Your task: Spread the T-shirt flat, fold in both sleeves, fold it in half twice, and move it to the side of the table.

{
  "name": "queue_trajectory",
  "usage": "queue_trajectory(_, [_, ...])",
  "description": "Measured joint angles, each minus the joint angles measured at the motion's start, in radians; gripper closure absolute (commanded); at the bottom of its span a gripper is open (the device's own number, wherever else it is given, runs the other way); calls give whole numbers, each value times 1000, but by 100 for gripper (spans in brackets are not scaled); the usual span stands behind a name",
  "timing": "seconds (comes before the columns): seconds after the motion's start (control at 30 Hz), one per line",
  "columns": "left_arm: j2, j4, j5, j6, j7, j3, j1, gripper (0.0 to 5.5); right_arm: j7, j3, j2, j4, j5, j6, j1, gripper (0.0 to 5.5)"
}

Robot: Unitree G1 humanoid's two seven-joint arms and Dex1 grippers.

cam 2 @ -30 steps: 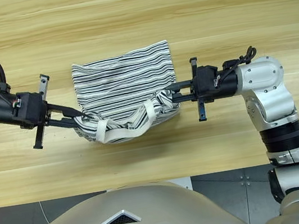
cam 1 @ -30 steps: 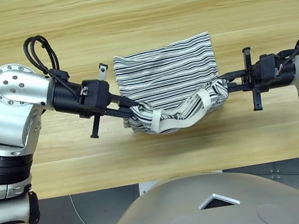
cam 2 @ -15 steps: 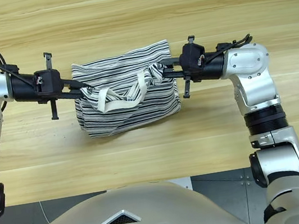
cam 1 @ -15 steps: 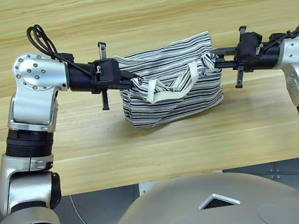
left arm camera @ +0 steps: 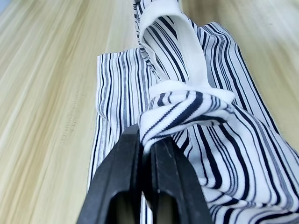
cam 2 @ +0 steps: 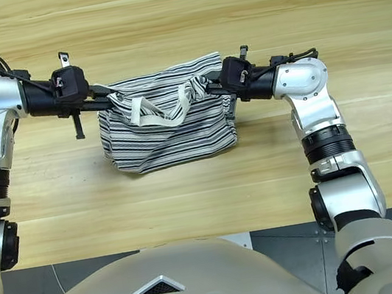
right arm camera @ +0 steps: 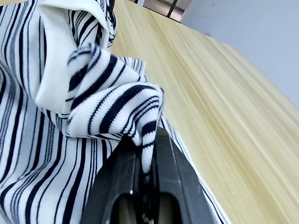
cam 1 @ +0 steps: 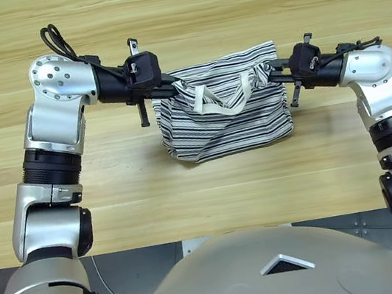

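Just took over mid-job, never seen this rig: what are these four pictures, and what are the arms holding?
This is a humanoid robot with two arms, each ending in a two-finger gripper. The two wide pictures come from its head cameras, looking down on a table. The two close-ups come from wrist cameras. A striped T-shirt lies on the table, partly folded. The left gripper and right gripper each pinch a bunch of its cloth near the far edge, the white neckband sagging between them.

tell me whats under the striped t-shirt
The wooden table shows around the T-shirt, which lies on it. The left gripper and right gripper pinch its folded-over edge; anything beneath the cloth is covered.
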Motion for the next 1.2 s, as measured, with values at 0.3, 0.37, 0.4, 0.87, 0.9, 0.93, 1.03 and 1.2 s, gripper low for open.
queue_trajectory(0.3, [-28,269,58,-114,46,11,-77,539,-68,-1,8,161,-57,-66,-74,540])
queue_trajectory(0.37, [-40,324,73,-139,57,11,-87,539,-78,-1,14,195,-66,-77,-89,540])
queue_trajectory(0.4, [-46,343,79,-154,62,10,-89,539,-79,0,19,211,-72,-83,-96,540])
queue_trajectory(0.87, [-177,692,152,-252,170,19,-181,411,-222,20,91,518,-194,-165,-188,447])
queue_trajectory(0.9, [-178,732,161,-263,207,24,-194,411,-248,19,93,554,-199,-166,-199,447])
queue_trajectory(0.93, [-177,767,168,-271,246,36,-207,411,-270,14,96,585,-204,-159,-213,447])
queue_trajectory(1.03, [-172,862,185,-284,346,69,-262,411,-339,6,112,673,-216,-125,-260,447])
queue_trajectory(1.2, [-170,957,227,-278,508,87,-289,411,-401,-54,146,748,-199,-40,-298,447])
